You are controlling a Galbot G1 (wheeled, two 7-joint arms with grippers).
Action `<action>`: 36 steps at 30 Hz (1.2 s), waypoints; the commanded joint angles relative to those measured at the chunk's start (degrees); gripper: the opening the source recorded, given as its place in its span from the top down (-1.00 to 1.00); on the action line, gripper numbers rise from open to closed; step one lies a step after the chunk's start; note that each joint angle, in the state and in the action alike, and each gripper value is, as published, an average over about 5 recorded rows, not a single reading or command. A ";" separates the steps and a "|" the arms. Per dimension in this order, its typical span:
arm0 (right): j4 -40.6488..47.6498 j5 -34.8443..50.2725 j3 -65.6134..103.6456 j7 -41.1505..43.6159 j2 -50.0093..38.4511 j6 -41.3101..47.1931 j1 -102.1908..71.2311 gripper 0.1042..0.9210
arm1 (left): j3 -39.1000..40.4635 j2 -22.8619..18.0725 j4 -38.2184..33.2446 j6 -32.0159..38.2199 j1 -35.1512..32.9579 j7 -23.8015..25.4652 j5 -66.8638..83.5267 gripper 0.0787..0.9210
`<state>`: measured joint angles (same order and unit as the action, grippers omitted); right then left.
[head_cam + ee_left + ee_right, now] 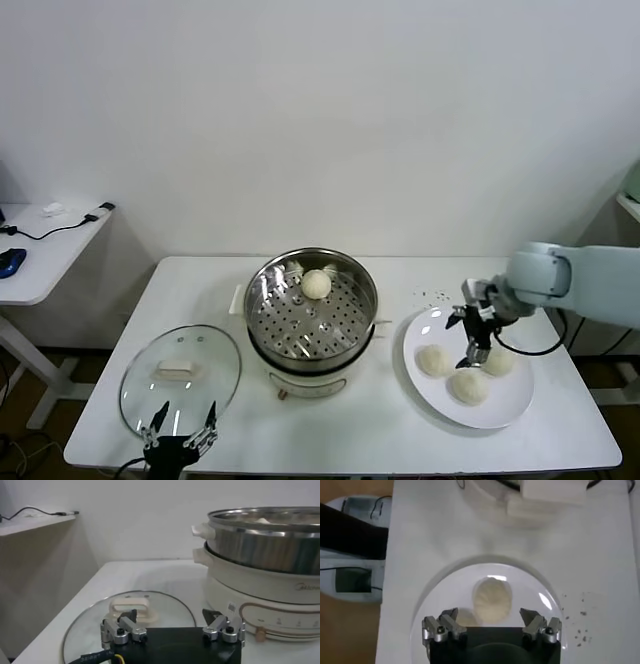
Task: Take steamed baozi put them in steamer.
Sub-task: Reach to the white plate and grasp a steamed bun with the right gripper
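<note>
One cream-white domed dough bun already sits on the perforated tray of the round shiny stainless-steel steamer at the middle of the white worktop. Three more such buns lie close together on the flat white plate to the steamer's right. The right gripper hangs over them with its jaws spread wide and empty.

The buns crowd each other, so a jaw descending off-centre may land on a neighbour and dent it, or push the target sideways across the slick plate. Too hard a squeeze would likely crush soft dough; too light, and the bun may slip out on the way to the steamer.

The left gripper idles, jaws wide, at the near edge beside the round glass lid.
</note>
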<state>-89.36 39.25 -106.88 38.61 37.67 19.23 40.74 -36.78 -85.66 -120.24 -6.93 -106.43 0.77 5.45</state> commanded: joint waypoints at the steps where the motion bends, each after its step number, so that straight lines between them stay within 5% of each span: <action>1: 6.76 -2.00 10.95 -2.67 1.56 4.61 -15.17 -0.76 | 0.04 0.16 0.49 -0.07 0.27 0.08 0.01 -0.77; 23: 11.24 -6.20 14.87 -0.45 4.22 2.24 -18.37 -0.75 | 0.05 -0.20 0.92 -0.10 0.46 -0.01 0.02 -0.77; 31: 10.12 -6.04 15.26 1.73 3.52 0.79 -16.81 -0.41 | 0.41 -0.31 0.87 -0.16 0.47 -0.26 -0.09 -0.77; 36: 9.48 -6.41 14.94 4.85 2.54 -1.02 -14.13 -0.37 | 0.38 -0.30 0.55 -0.20 0.32 -0.33 -0.10 -0.77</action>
<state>-79.81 33.35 -92.31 40.36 40.63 19.73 24.88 -36.40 -85.95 -119.40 -7.07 -106.02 0.49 5.41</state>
